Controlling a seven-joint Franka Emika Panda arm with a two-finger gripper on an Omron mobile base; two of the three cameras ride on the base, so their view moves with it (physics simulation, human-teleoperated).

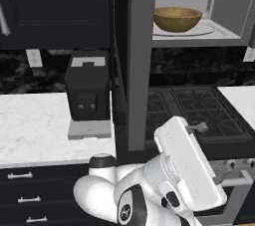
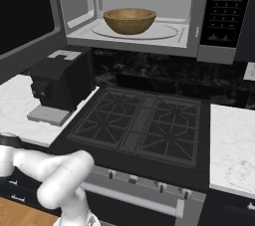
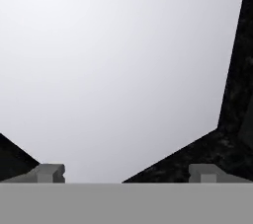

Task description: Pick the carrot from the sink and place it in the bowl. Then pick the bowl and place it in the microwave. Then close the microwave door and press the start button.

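The tan wooden bowl (image 1: 177, 19) (image 2: 129, 20) sits on the white turntable inside the microwave (image 2: 196, 13). The carrot is hidden and the sink is out of view. The microwave door (image 1: 142, 60) stands open, edge-on in the left base view; in the right base view its dark glass (image 2: 25, 16) swings out to the left. In the hand view my gripper (image 3: 127, 172) is open, its fingertips (image 3: 49, 172) wide apart with nothing between them, close before a pale grey flat surface. Black marbled backsplash (image 3: 237, 119) shows at that view's right.
A black coffee machine (image 1: 87, 88) (image 2: 57, 88) stands on the white marble counter (image 1: 30, 125) left of the stove (image 2: 142, 125). The stove's knobs (image 2: 159, 186) line its front. More marble counter (image 2: 231, 145) lies right of the stove. The dark control strip (image 2: 224, 6) is right of the microwave cavity.
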